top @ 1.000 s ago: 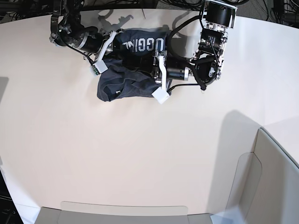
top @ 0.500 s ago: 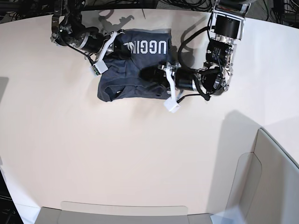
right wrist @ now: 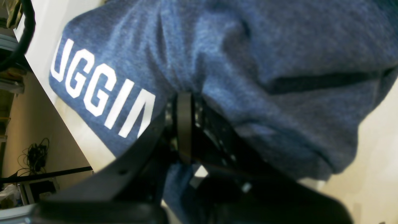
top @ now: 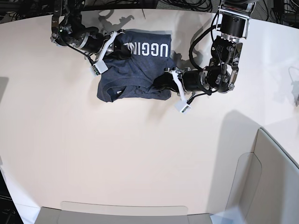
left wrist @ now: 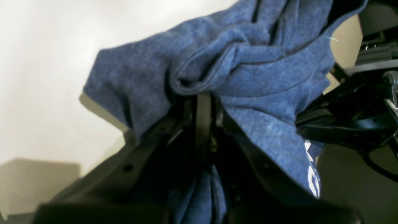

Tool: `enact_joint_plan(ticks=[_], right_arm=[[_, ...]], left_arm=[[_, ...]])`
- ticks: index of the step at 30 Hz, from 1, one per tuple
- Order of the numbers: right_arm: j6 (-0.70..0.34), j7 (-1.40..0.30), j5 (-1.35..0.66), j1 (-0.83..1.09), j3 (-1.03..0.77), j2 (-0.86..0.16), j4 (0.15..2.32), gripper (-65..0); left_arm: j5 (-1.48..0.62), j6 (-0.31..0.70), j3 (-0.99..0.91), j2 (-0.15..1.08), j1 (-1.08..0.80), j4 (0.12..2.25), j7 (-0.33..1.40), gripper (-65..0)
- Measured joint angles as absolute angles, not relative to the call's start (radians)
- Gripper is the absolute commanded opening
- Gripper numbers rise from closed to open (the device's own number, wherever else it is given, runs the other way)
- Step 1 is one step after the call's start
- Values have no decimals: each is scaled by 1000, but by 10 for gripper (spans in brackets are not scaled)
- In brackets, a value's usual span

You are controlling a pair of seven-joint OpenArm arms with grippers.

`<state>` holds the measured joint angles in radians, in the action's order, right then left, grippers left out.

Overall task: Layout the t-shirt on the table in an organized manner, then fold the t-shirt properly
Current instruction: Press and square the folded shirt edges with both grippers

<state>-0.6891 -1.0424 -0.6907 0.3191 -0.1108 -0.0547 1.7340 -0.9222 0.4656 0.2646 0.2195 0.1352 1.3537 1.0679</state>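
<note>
The dark blue-grey t-shirt (top: 135,70) lies bunched on the off-white table (top: 117,149) near its far edge, with white lettering (top: 147,48) facing up at the back. My left gripper (top: 160,80), on the base view's right, is shut on the shirt's right edge. In the left wrist view (left wrist: 202,93) it pinches a rolled fold of cloth (left wrist: 264,77). My right gripper (top: 117,48), on the base view's left, is shut on the shirt's far-left part. In the right wrist view (right wrist: 183,96) it grips the cloth (right wrist: 248,62) beside the lettering.
Pale grey panels stand at the front edge (top: 124,212) and at the right front (top: 271,177). The table's curved far edge (top: 28,21) runs just behind both arms, with cables beyond it.
My left arm has moved to the base view's right and come down, but the shirt lies about as wide as before. My right gripper has stayed in place.
</note>
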Motion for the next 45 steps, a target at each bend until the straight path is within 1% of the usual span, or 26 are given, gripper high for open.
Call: enact_joint_plan(ticks=[5,9,12,14,17,19,21,23,26,29,34,39,45], right_arm=[[-681,-1082,-658,321,-108,-56,1797,-650],[-670,-1107,-628,308,-110,-89,1885,-650],[-662,-1106,-626,287,-113,-91,1942,-650],[-662,-1103,-630,278,-112,-86,1976,-650],[-662,-1108,-629,257,-111,-86,2009,-650],[-662,-1107,-626,223,-111,-88,2011,-650],[-662,-1105,-627,191,-111,-80,2012,-650],[-662,-1107,-625,159,-111,-68,2008,-650],[-662,-1107,-625,108,-113,-25,1971,-650],[-662,-1106,-628,74,-105,5,1916,-650],[-662,-1111,-623,76,-111,-2,1827,-650],[-662,-1110,-626,60,-109,1,1734,-650],[-661,-1096,-632,-14,-108,-12,1552,-650]], left_arm=[[-921,466,265,220,136,1354,1068,-650],[-908,463,265,219,136,1376,1077,-650],[-886,456,260,219,136,1422,1133,-650],[-871,453,220,216,128,1473,1187,-650],[-841,448,110,216,112,1591,1253,-650],[-905,448,47,223,118,1678,1268,-650],[-1036,456,0,224,133,1729,1319,-650],[-1184,455,-39,220,136,1729,1397,-650],[-1306,461,-48,216,113,1685,1411,-650],[-1317,461,-17,222,69,1654,1402,-650],[-1301,454,42,219,-36,1611,1415,-650],[-1320,454,75,214,-80,1604,1402,-650],[-1348,458,75,232,-98,1472,1399,-650]])
